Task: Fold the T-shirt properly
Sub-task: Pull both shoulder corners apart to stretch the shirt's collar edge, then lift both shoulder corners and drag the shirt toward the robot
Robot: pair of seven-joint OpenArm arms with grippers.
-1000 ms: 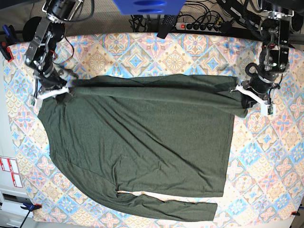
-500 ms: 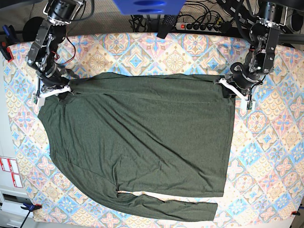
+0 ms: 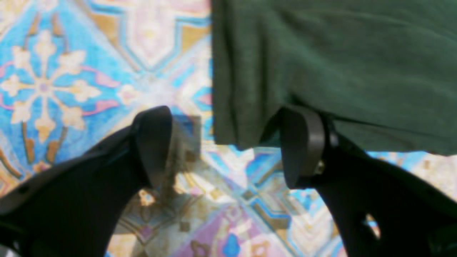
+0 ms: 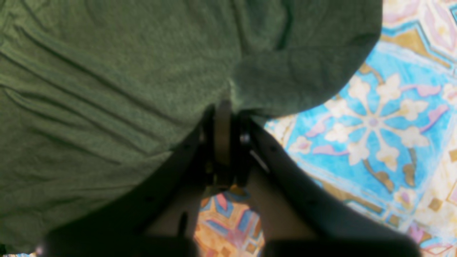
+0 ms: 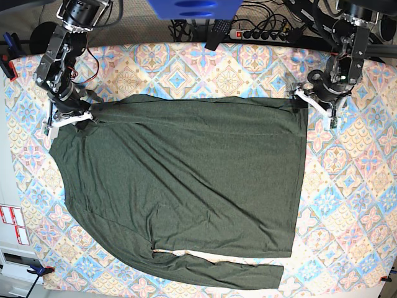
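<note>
The T-shirt (image 5: 186, 186) lies flat across the patterned tablecloth (image 5: 347, 186), its far-left corner pinched in the right gripper (image 4: 223, 117), while the left gripper (image 3: 225, 146) gapes released at the far-right corner.

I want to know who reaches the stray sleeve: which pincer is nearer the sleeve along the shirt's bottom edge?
Neither clearly: the sleeve lies far from both. The right pincer clamps the T-shirt at one top corner; the left pincer stands open at the other.
</note>
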